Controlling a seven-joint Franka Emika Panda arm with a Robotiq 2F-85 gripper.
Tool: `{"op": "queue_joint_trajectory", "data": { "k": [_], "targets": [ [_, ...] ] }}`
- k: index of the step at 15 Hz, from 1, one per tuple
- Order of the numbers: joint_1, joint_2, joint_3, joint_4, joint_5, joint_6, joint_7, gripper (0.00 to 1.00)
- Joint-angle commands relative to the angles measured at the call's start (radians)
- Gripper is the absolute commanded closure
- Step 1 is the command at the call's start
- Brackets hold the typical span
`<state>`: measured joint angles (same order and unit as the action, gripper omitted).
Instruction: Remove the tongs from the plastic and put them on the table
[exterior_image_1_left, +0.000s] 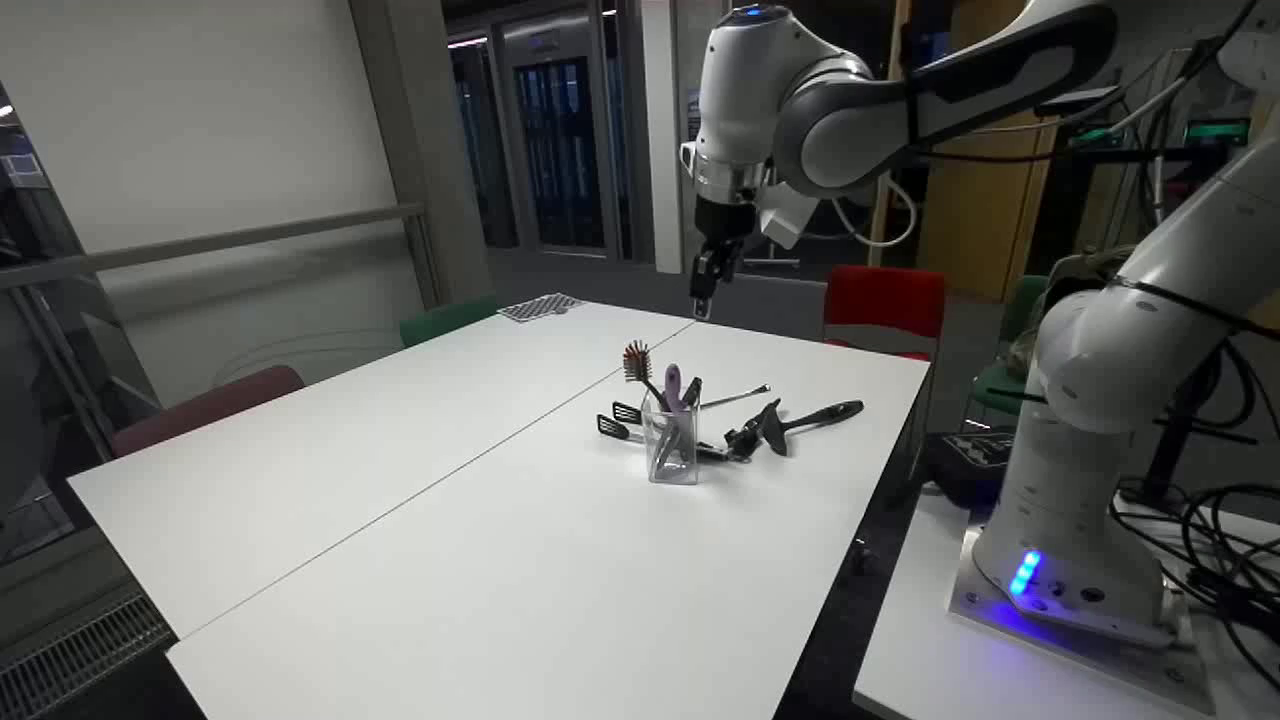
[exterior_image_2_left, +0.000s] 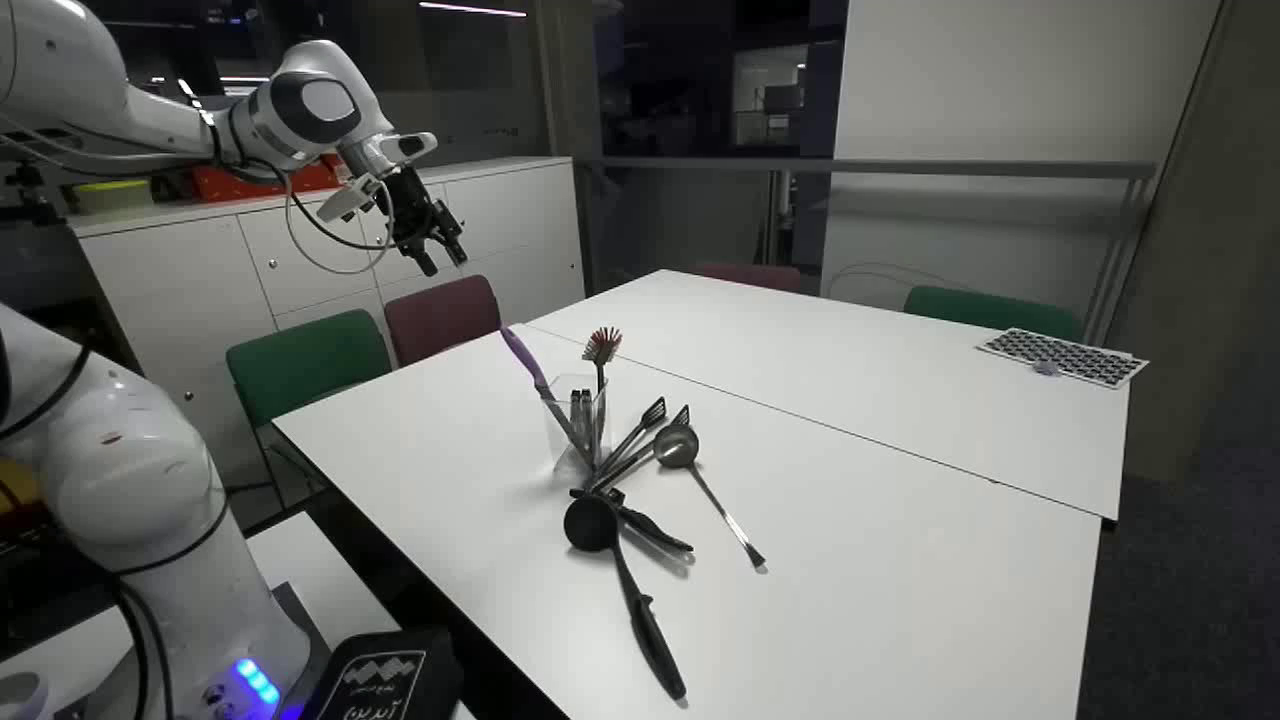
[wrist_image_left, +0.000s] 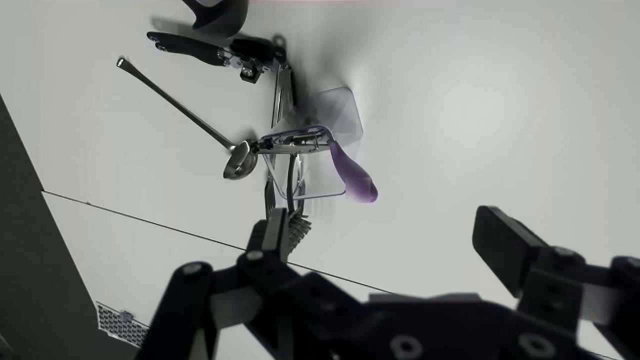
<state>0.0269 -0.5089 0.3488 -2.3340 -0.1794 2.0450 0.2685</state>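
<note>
The see-through plastic holder (exterior_image_1_left: 672, 470) stands on the white table (exterior_image_1_left: 480, 560); it shows in both exterior views (exterior_image_2_left: 556, 425) and in the wrist view (wrist_image_left: 352, 117). A slender grey metal piece with two black tips (exterior_image_2_left: 581, 403) stands in it and appears to be the tongs; in the wrist view the holder's contents overlap and are hard to separate. My gripper (exterior_image_1_left: 702, 308) is open and empty, high above the table and apart from the holder, as also seen in an exterior view (exterior_image_2_left: 445, 263). In the wrist view its fingers (wrist_image_left: 382, 220) are wide apart.
The holder also has a purple-handled utensil (exterior_image_2_left: 522, 357) and a brush (exterior_image_2_left: 602, 346). Beside it lie a slotted-head utensil pair (exterior_image_2_left: 652, 412), a metal ladle (exterior_image_2_left: 677, 447), a can opener (exterior_image_2_left: 652, 530) and a black ladle (exterior_image_2_left: 645, 630). A checkered board (exterior_image_2_left: 1070, 357) lies farther off.
</note>
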Motion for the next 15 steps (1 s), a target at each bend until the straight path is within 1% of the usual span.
{"op": "queue_joint_trajectory", "data": {
  "k": [1, 3, 4, 6, 9, 12, 15],
  "targets": [
    [0.034, 0.007, -0.027, 0.003, -0.018, -0.005, 0.015, 0.00],
    [0.028, 0.024, -0.034, 0.012, -0.013, -0.016, 0.018, 0.00],
    [-0.003, 0.053, -0.035, 0.027, -0.020, -0.027, 0.073, 0.00],
    [-0.030, 0.109, -0.070, 0.048, -0.002, -0.030, 0.119, 0.00],
    [-0.069, 0.183, -0.143, 0.071, 0.009, -0.016, 0.169, 0.00],
    [-0.088, 0.266, -0.214, 0.114, 0.061, -0.028, 0.202, 0.00],
    [-0.086, 0.348, -0.288, 0.157, 0.181, -0.002, 0.183, 0.00]
  ]
}}
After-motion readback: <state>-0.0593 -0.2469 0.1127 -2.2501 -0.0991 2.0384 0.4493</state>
